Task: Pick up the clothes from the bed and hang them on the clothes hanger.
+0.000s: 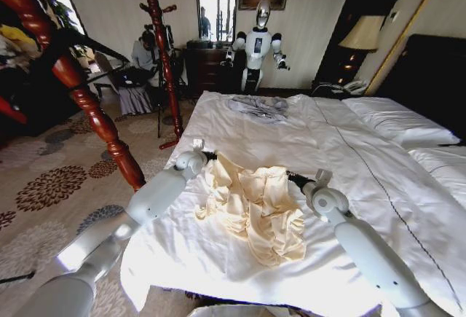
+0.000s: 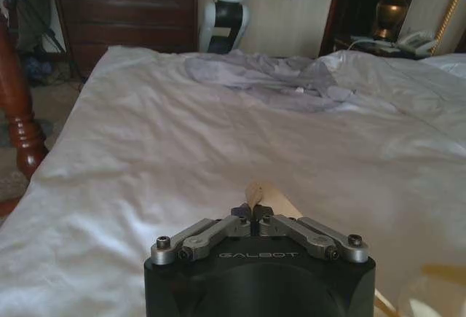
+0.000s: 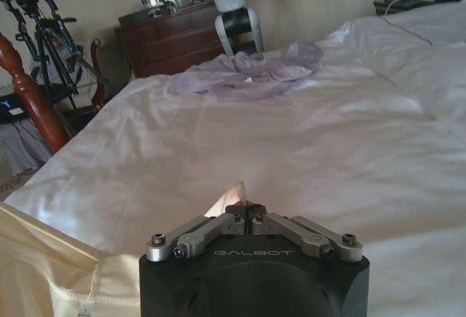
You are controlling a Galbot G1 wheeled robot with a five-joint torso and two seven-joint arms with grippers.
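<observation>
The cream-yellow clothes (image 1: 255, 208) lie crumpled on the near part of the white bed (image 1: 357, 149). My left gripper (image 1: 212, 157) is shut on the shirt's upper left edge. In the left wrist view, a fold of cream fabric (image 2: 256, 192) sticks out past the closed left gripper (image 2: 251, 212). My right gripper (image 1: 294, 178) is shut on the shirt's upper right edge, and its wrist view shows a cream tip (image 3: 230, 197) pinched at the right gripper (image 3: 245, 208). A slim black clothes hanger (image 1: 86, 44) hangs by the near wooden post at upper left.
A grey-blue garment (image 1: 258, 106) lies at the bed's far end, in front of another white robot (image 1: 256, 44). A red-brown coat stand (image 1: 162, 55) rises left of the bed, and a closer turned post (image 1: 91, 106) stands by my left arm. White pillows (image 1: 397, 120) lie to the right.
</observation>
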